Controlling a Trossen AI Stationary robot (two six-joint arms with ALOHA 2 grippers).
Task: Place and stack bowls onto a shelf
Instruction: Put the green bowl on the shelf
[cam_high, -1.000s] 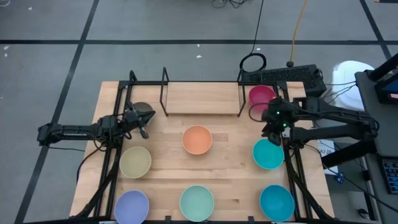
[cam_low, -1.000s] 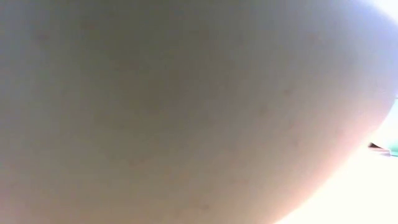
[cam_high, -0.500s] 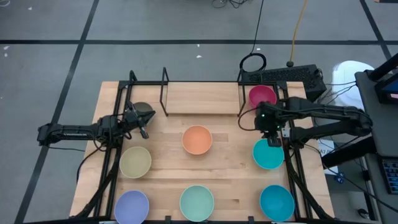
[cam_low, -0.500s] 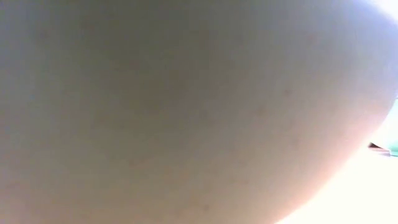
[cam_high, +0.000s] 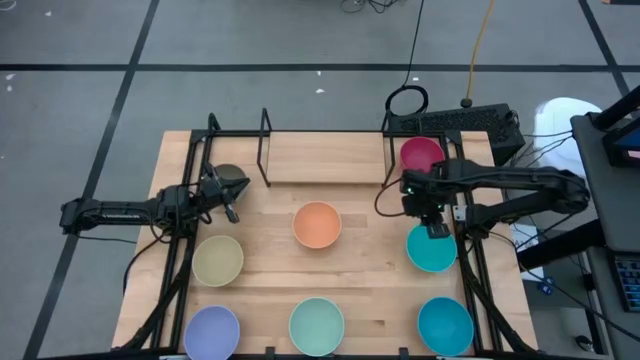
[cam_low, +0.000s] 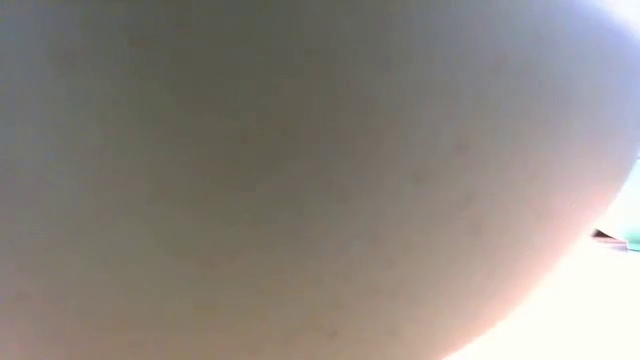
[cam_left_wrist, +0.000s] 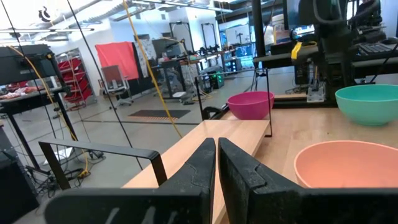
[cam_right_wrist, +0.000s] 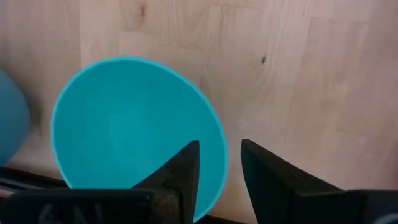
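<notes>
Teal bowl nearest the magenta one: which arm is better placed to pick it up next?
The right. Its open gripper hangs directly above the teal bowl, fingers straddling the rim. The left gripper is shut and sits at the table's far side, beside the shelf.

The low view is blocked almost wholly by one pale, blurred curved surface (cam_low: 300, 180) pressed close to the lens; what it belongs to cannot be told, and only a sliver of brightness shows at its right edge. In the high view the lavender bowl (cam_high: 212, 333) touches the picture's near edge. The right arm covers part of the far teal bowl (cam_high: 432, 250). The right wrist view cuts that bowl's rim off.
</notes>
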